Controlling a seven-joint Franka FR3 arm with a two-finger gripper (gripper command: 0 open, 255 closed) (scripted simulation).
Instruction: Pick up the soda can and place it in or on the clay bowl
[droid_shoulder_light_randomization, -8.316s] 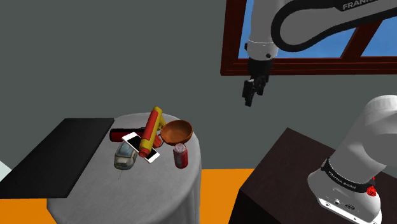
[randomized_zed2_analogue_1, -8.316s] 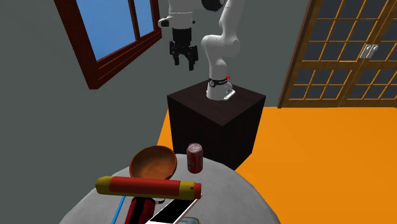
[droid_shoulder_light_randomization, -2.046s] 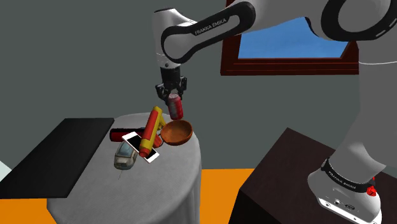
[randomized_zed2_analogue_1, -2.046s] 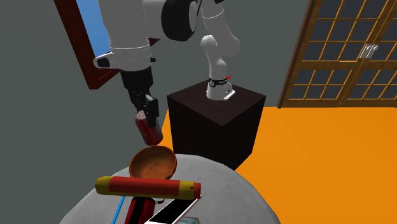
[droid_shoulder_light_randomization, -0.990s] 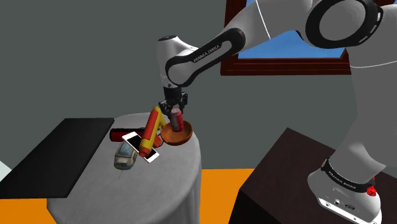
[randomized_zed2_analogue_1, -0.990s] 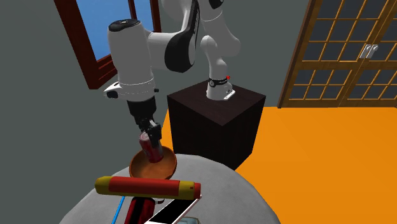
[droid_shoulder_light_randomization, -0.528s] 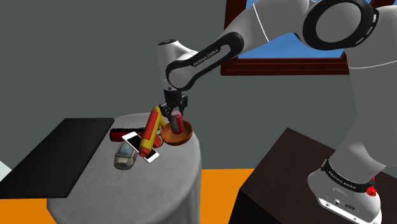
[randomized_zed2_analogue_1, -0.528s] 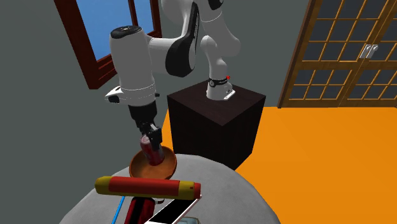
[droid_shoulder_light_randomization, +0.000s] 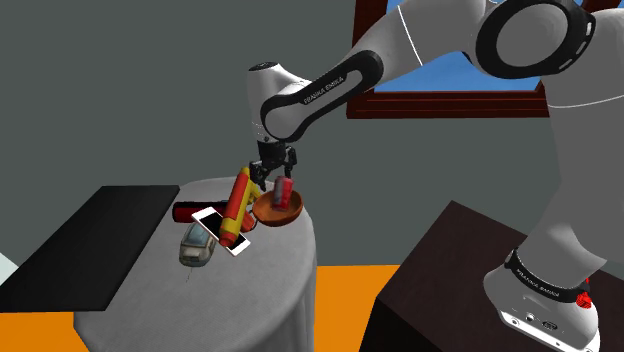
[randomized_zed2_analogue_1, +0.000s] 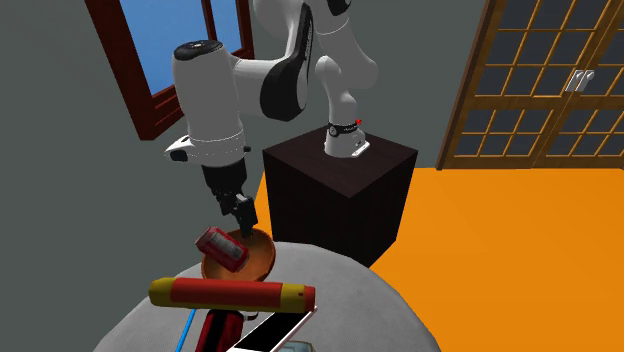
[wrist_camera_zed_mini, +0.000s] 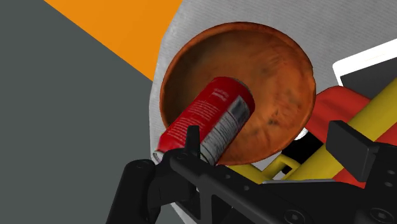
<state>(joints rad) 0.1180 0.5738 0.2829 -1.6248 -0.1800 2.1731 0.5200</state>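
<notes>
Hovering just above the clay bowl, the jaws stand apart and grip nothing. The red soda can lies on its side in the bowl, slanted, with one end down in the hollow and the other poking out over the rim on the side toward the bench's edge. In the second exterior view the can rests across the bowl's left rim, below the black fingers. In the wrist view one finger sits close by the can's side; I cannot tell whether it touches.

Judging from this, the placing step is all but done: the can is in the bowl and free of the jaws. The next move calls for a straight lift of the arm, jaws kept wide, so that the near finger does not drag the can. Leaning on the rim as it does, the can might roll out onto the bench if nudged.
</notes>
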